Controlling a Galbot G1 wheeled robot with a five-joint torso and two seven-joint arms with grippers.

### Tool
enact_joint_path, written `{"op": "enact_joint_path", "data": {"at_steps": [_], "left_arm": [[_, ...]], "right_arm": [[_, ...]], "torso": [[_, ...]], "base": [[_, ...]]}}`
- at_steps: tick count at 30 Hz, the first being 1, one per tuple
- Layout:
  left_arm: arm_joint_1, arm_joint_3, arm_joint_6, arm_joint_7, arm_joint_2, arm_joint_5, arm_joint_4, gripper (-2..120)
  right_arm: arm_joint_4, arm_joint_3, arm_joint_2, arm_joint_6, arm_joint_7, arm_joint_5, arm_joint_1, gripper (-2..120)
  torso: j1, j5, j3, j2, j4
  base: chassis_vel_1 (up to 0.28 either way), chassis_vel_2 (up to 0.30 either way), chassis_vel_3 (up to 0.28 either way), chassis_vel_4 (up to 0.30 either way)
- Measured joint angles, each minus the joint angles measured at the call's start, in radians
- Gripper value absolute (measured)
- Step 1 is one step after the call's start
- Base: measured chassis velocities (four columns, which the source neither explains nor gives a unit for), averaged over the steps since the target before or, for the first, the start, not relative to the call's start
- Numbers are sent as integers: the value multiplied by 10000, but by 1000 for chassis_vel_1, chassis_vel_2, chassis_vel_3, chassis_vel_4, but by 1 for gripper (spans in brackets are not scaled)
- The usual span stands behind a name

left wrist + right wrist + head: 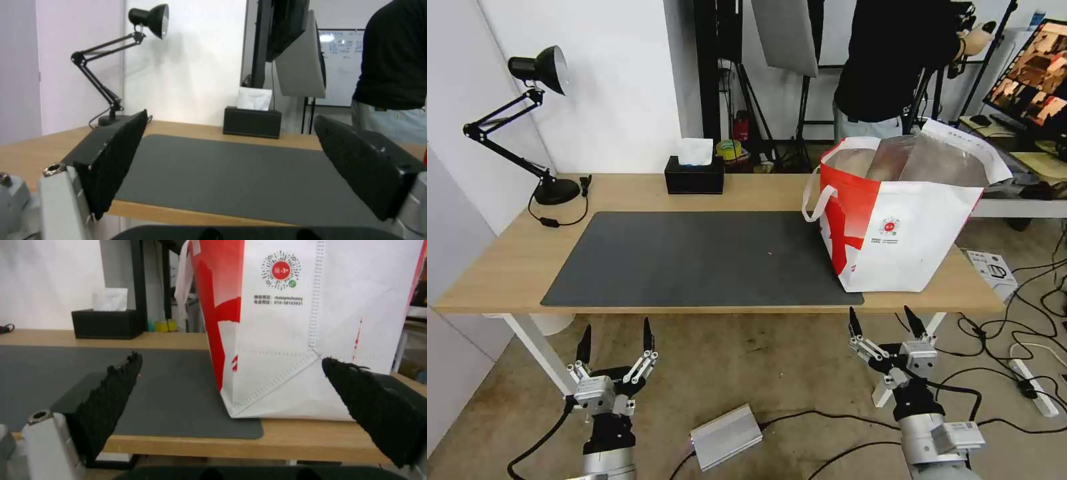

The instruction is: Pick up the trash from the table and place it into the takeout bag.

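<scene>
While parked low, right tool (886, 323) in front of takeout bag (904, 235).

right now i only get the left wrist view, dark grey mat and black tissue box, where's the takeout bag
Observer: The large boxy red-and-white takeout bag stands upright at the right end of the long light-wood table, one bottom corner on the mat.
Operator: is it open
Observer: Yes, its mouth gapes upward and the silver foil lining shows.
Operator: and my right arm
Observer: The right gripper is held open just in front of the table's front edge, facing the bag.
</scene>
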Motion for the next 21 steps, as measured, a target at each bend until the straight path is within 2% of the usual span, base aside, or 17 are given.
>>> {"op": "enact_joint_path", "data": {"at_steps": [21], "left_arm": [[-85,-78,-11,-8,5,95,-35,100]], "right_arm": [[0,0,0,0,-1,0,0,100]], "torso": [[0,0,0,0,0]], "base": [[0,0,0,0]]}}
